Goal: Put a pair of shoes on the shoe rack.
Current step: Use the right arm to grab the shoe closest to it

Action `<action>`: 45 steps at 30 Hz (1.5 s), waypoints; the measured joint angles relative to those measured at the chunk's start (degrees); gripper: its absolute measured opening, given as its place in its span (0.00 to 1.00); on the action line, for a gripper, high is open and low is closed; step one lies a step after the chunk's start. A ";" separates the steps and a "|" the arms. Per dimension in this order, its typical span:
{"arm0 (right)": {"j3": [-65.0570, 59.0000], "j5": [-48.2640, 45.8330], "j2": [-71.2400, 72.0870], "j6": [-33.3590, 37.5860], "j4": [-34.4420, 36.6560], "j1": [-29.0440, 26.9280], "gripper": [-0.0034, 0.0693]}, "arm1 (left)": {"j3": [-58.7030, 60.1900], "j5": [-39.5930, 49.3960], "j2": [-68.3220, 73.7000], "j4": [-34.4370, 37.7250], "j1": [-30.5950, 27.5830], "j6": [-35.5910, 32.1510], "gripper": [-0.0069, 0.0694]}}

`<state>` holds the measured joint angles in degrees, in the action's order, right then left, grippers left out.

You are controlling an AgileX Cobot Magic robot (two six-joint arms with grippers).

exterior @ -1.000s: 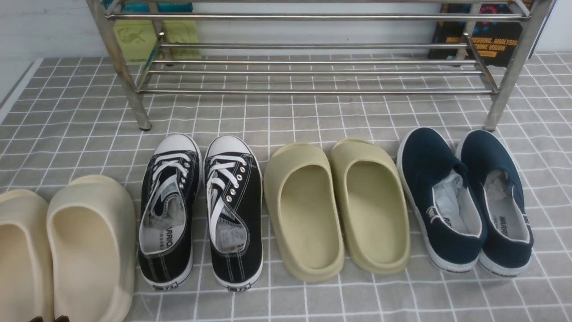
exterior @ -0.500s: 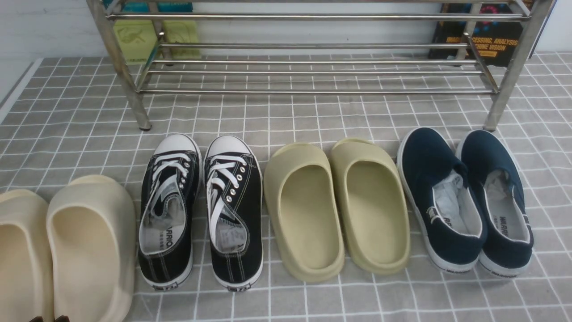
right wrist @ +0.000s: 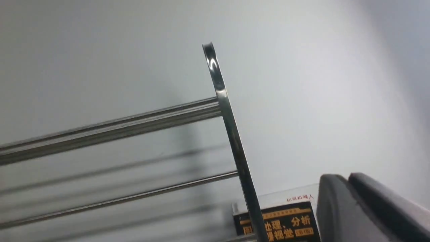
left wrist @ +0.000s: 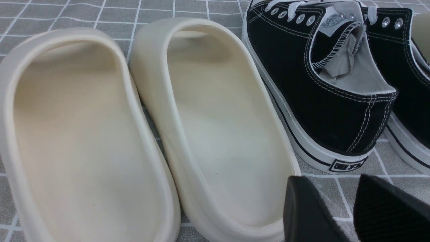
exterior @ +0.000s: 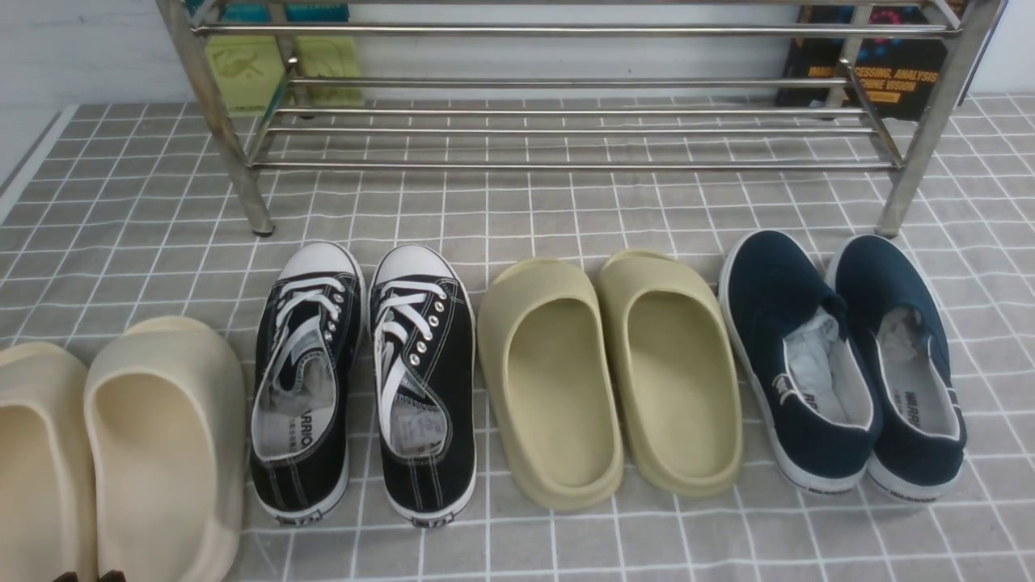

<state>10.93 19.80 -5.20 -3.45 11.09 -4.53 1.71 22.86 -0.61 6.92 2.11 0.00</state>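
Observation:
The pair of navy slip-on shoes stands side by side at the right of the shoe row, the left one [exterior: 796,364] touching the right one [exterior: 901,364], toes toward the rack. The silver shoe rack [exterior: 566,166] stands behind the row with bare rails; one end of it shows in the right wrist view [right wrist: 231,134]. My left gripper [left wrist: 331,178] is open and empty, low over the cloth behind the cream slippers and the black sneaker's heel; its tips just show in the front view [exterior: 85,577]. My right gripper [right wrist: 342,176] is shut and empty, raised and facing the rack's end and the wall.
From the left, the row holds cream slippers [exterior: 162,436], black lace-up sneakers [exterior: 364,380] and olive slippers [exterior: 606,372]. A black book [exterior: 873,73] leans behind the rack's right end and green items [exterior: 275,69] behind its left. A grey checked cloth [exterior: 517,210] covers the surface.

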 joint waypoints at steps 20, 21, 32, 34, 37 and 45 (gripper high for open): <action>41.53 -61.52 -63.44 15.76 7.14 11.34 0.06 | 0.00 0.00 0.00 0.00 0.00 0.00 0.40; 43.13 -62.43 -66.22 15.76 6.28 14.55 0.06 | 0.00 0.00 0.00 0.00 0.00 0.00 0.40; 54.94 -68.56 -88.18 -0.07 -9.55 25.33 0.49 | 0.00 0.00 0.00 0.00 0.00 0.00 0.40; 55.30 -67.56 -90.18 -1.03 -10.13 25.33 0.59 | 0.00 0.00 0.00 0.00 0.00 0.00 0.40; 55.62 -65.83 -93.24 -1.82 -9.39 25.33 0.66 | 0.00 0.00 0.00 0.00 0.00 0.00 0.40; 55.90 -63.91 -99.20 -2.17 -6.55 25.72 0.23 | 0.00 0.00 0.00 0.00 0.00 0.00 0.40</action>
<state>66.83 -44.10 -104.41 -5.62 4.54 21.18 1.71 22.86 -0.61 6.92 2.11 0.00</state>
